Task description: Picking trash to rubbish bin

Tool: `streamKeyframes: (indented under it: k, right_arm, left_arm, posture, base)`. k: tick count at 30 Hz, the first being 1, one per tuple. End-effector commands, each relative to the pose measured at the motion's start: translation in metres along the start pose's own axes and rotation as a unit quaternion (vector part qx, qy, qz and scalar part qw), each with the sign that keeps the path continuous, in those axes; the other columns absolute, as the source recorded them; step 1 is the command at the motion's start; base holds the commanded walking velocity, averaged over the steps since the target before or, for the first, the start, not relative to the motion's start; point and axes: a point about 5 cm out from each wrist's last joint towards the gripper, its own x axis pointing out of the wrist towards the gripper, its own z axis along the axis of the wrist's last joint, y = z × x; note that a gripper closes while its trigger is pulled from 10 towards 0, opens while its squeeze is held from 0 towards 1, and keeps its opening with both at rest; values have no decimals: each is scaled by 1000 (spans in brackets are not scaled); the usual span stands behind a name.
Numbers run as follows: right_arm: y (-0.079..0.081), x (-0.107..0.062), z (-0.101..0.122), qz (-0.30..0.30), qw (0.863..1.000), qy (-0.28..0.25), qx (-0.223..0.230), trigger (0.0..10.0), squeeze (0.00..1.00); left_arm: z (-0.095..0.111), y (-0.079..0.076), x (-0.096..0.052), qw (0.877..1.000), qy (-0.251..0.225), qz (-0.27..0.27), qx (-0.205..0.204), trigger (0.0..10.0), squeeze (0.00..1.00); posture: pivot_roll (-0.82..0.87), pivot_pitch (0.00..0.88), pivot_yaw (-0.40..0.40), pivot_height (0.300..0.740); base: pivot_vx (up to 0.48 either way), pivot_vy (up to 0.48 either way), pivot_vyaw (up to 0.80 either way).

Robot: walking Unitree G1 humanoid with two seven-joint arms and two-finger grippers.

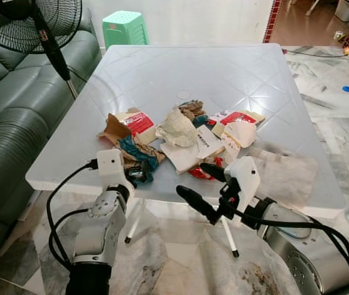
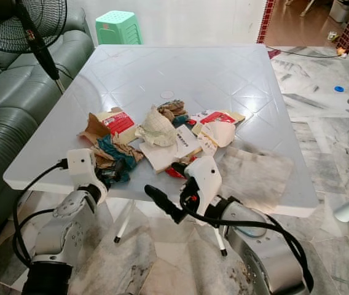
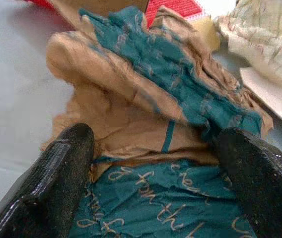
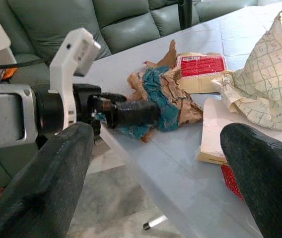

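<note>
One white table (image 1: pixel 162 74) is seen in the middle of the frame, and on its near half one loose pile of trash is spread. In the pile can be counted: one crumpled brown-and-teal paper wrapper (image 1: pixel 139 157) at the lower left of the heap, one flat carton with a red label (image 1: pixel 136 121) behind it, one crumpled ball of grid-printed paper (image 1: pixel 177 128) in the centre, one flat white card (image 1: pixel 192 149) just below that ball, one red-and-white packet (image 1: pixel 239 117) at the right, and one small red piece (image 1: pixel 200 173) at the table's near edge. One pale sheet of plastic (image 1: pixel 282 172) lies flat at the lower right of the table.

The left gripper (image 3: pixel 156 163) is placed at the near table edge, at the wrapper. Its two black fingers (image 3: pixel 61 173) are spread wide, and the teal paper lies between them; the paper is not yet pinched. The right gripper (image 1: pixel 204 187) is held in the lower centre of the frame, just before the table edge, with its fingers wide apart and nothing between them.

One green plastic stool (image 1: pixel 124 27) stands behind the table at the upper centre. One dark green sofa (image 1: pixel 15 117) is at the left side, and one black standing fan (image 1: pixel 30 21) is in the upper left corner, its pole leaning before the sofa.
</note>
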Motion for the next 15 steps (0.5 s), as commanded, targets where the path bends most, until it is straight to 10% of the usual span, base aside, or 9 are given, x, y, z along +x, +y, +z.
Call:
streamKeyframes:
  k: [1,2,15]
  right_arm:
    - [2,0,3,5,1000,-4,3,10000,0]
    - [2,0,3,4,1000,-4,3,10000,0]
    - [1,1,4,4,1000,-4,1,10000,0]
  left_arm:
    - [-7,0,1,1000,26,-3,0,10000,0]
    - [-8,-1,1,1000,28,-5,-3,0,0]
    - [-12,0,0,999,33,5,-22,0,0]
  posture:
    - [-77,59,49,740]
    - [-77,59,49,740]
    - [-79,61,44,740]
  base:
    - [0,0,0]
    - [0,0,0]
    - [0,0,0]
